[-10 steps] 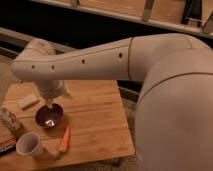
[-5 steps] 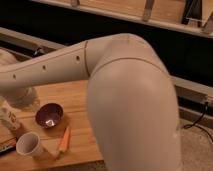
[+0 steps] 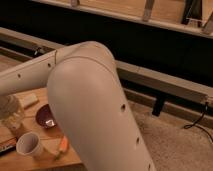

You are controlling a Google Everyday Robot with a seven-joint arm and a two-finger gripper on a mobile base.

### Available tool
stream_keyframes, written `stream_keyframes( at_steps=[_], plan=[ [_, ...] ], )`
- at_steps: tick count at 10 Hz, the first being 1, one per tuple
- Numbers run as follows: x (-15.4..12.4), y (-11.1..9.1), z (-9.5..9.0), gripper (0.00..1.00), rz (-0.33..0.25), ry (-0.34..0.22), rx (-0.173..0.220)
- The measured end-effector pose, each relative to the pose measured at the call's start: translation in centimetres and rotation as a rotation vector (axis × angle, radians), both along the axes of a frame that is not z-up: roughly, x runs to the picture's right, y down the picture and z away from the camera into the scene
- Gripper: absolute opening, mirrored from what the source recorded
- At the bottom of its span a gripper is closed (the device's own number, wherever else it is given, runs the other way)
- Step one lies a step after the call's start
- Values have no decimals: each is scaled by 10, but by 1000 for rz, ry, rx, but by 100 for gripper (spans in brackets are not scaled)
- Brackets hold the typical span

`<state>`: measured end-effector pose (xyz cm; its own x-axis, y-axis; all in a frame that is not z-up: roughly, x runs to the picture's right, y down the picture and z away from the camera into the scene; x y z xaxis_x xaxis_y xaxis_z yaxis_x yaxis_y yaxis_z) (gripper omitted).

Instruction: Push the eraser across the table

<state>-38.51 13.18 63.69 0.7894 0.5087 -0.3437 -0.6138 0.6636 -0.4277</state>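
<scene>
The gripper is clenched shut. It shows at the left edge, just below the forearm and above the table, and whether it grips anything cannot be told. Just under that forearm the eraser, a pale block, lies flat on the light wooden top, towards its far side.

Near the eraser stands a dark purple bowl, partly covered by the arm. To the left is a clear, crumpled-looking container. A white cup stands upright closer to the camera, and an orange carrot lies beside it, its far end hidden behind the arm. A flat dark item shows at the left edge.

The big white arm fills the middle of the view and blocks the table's right half.

Beyond the table, grey-beige carpet covers the floor. A pale rail runs slantwise in front of a dark wall, a black cable trails down on the right, and a wooden shelf crosses the top.
</scene>
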Motion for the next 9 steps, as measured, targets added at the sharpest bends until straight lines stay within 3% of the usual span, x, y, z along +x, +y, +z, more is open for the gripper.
stream_keyframes(
  at_steps=[5,7,9],
  plan=[
    [-27,38,35,0,-90,6,-34],
    [-35,58,56,0,-125,-8,-54],
    [-42,72,71,0,-163,-36,-48]
  ],
)
